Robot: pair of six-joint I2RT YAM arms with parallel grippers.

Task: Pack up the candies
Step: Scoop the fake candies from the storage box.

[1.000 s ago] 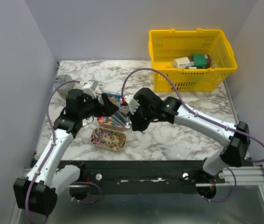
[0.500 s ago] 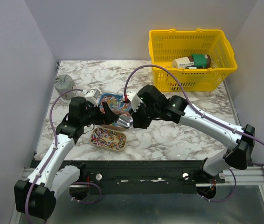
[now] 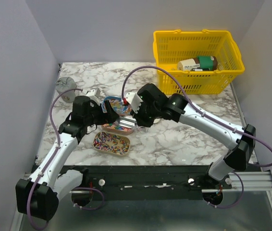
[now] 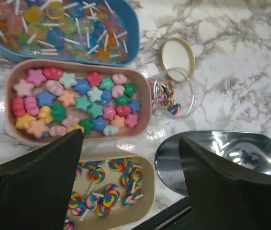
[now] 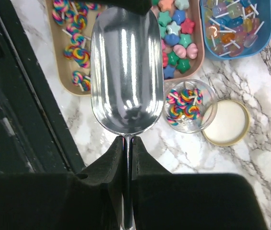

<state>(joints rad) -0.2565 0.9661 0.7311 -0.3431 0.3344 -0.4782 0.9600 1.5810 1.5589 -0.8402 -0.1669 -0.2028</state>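
Metal scoop (image 5: 126, 72), empty, is pinched at its handle by the right gripper (image 5: 127, 158); the left gripper (image 4: 130, 139) is spread wide.
The candies (image 4: 78, 103) are kept in trays (image 4: 148, 110) toward the table's (image 3: 184, 139) left edge; judged light, hard and rolling, so best scooped from beneath.

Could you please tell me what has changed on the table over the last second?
The right gripper, shut on the scoop all along, moved away from the near edge, carrying it along. The left gripper, open, moved down slightly. Nothing was picked up or let go. The candy trays and the yellow basket stayed put.
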